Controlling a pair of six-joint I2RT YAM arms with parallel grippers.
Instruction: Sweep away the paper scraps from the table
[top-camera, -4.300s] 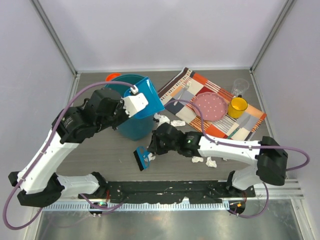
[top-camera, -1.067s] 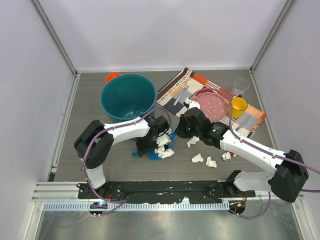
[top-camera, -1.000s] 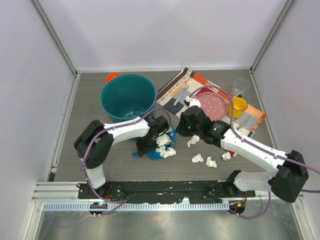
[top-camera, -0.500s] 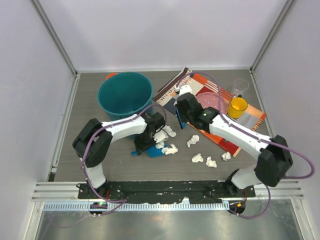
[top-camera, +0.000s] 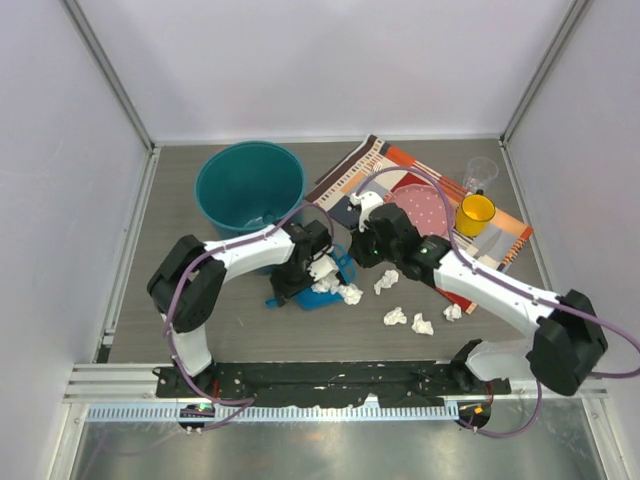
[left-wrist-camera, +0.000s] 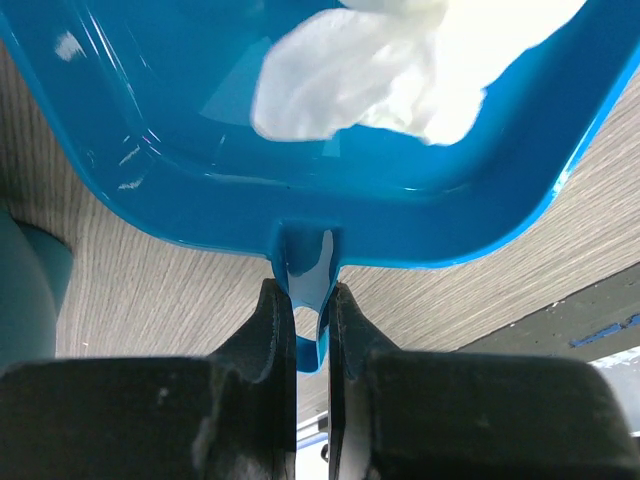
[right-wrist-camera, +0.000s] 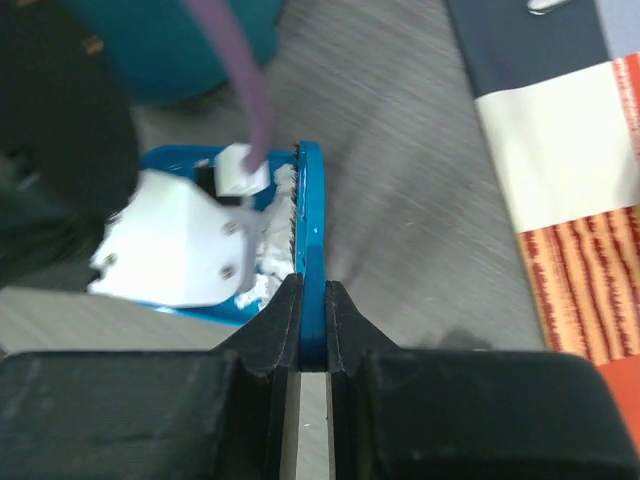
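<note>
My left gripper (top-camera: 287, 288) is shut on the handle of the blue dustpan (top-camera: 322, 299), which lies flat on the table (top-camera: 190, 290). In the left wrist view the fingers (left-wrist-camera: 275, 320) pinch the handle and a white paper scrap (left-wrist-camera: 390, 70) lies in the dustpan (left-wrist-camera: 150, 120). My right gripper (top-camera: 354, 257) is shut on a blue brush (right-wrist-camera: 311, 230), held at the dustpan's mouth. Paper scraps (top-camera: 326, 281) sit in and at the pan. Several more scraps (top-camera: 396, 317) lie loose to its right.
A teal bucket (top-camera: 250, 188) stands behind the dustpan. The striped placemat (top-camera: 505, 240) at the back right carries a pink plate (top-camera: 422, 212), a yellow cup (top-camera: 475, 213), a clear glass (top-camera: 481, 172) and a fork (top-camera: 364, 186). Pale walls enclose the table.
My right gripper has swung the brush from the placemat's edge down and left to the dustpan's mouth. The scraps there have shifted toward the pan. The left gripper keeps hold of the handle.
</note>
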